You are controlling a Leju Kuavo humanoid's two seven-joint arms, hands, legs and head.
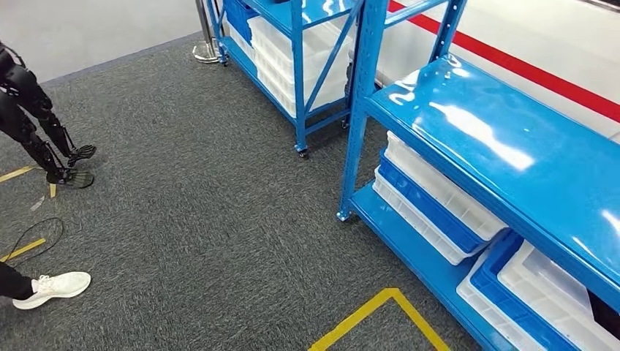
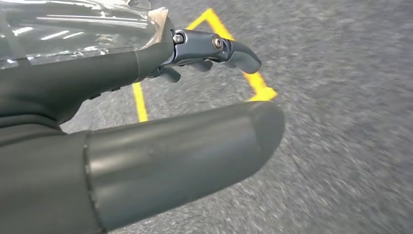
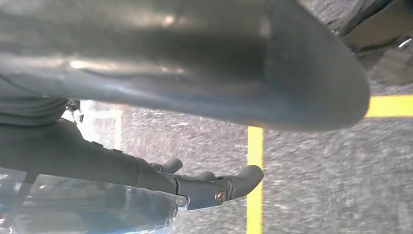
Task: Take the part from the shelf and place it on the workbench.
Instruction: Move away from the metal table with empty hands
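Note:
A blue metal shelf (image 1: 504, 146) stands to my right in the head view, its glossy upper board bare. Stacked white and blue bins (image 1: 437, 208) sit on its lowest level. Another white bin (image 1: 552, 296) at the picture's lower right holds something dark (image 1: 605, 316) that I cannot identify. My left hand (image 2: 160, 122) hangs over grey carpet with its thumb and fingers (image 2: 221, 48) stretched apart, holding nothing. My right hand (image 3: 195, 146) is likewise empty, with its fingers (image 3: 229, 185) extended above the carpet.
A second blue shelf (image 1: 296, 44) with white bins stands farther back. Yellow tape (image 1: 384, 311) marks the carpet near my feet. At the left are a person's white shoe (image 1: 53, 287), dark jointed legs (image 1: 33, 117) and a thin cable loop (image 1: 33, 234).

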